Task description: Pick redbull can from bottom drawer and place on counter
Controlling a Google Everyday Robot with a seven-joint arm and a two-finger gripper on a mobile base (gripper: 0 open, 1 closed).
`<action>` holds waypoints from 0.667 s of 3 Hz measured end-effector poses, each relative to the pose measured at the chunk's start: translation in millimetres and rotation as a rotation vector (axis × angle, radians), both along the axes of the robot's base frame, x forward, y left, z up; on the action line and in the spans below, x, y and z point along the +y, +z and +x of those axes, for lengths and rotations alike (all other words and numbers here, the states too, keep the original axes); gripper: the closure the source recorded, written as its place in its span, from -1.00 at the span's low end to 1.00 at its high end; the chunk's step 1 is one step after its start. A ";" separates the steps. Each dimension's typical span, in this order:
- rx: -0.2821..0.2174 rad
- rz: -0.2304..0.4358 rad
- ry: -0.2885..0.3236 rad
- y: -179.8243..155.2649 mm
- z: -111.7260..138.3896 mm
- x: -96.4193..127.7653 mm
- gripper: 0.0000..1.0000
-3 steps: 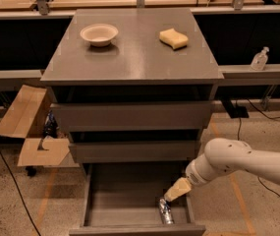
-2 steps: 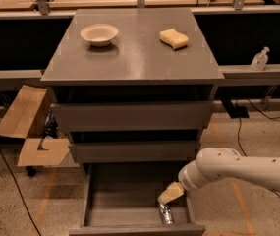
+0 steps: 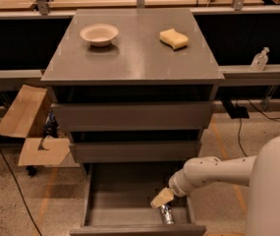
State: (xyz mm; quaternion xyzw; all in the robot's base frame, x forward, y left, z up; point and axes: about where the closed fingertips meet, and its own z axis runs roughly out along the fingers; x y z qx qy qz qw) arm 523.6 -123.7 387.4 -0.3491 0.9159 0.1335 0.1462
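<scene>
The bottom drawer [image 3: 115,205] is pulled open at the foot of the grey cabinet. The redbull can [image 3: 166,214] lies on its side in the drawer's front right corner, silver and shiny. My gripper [image 3: 161,198] reaches in from the right on a white arm, its tan fingers just above the can's far end and touching or nearly touching it. The counter [image 3: 129,53] is the grey cabinet top above.
A white bowl [image 3: 99,34] and a yellow sponge [image 3: 174,39] sit on the counter. Two wider closed drawers [image 3: 132,117] overhang the open one. A clear bottle [image 3: 260,59] stands on the right shelf. Cardboard boxes [image 3: 26,122] lie to the left.
My arm has swung left and lower, bringing the gripper down into the drawer onto the can's far end. The can has not moved.
</scene>
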 end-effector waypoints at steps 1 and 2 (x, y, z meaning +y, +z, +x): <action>0.064 -0.029 -0.036 -41.0 -3.0 7.1 -1.00; 0.079 -0.035 -0.041 -47.0 -4.5 9.4 -1.00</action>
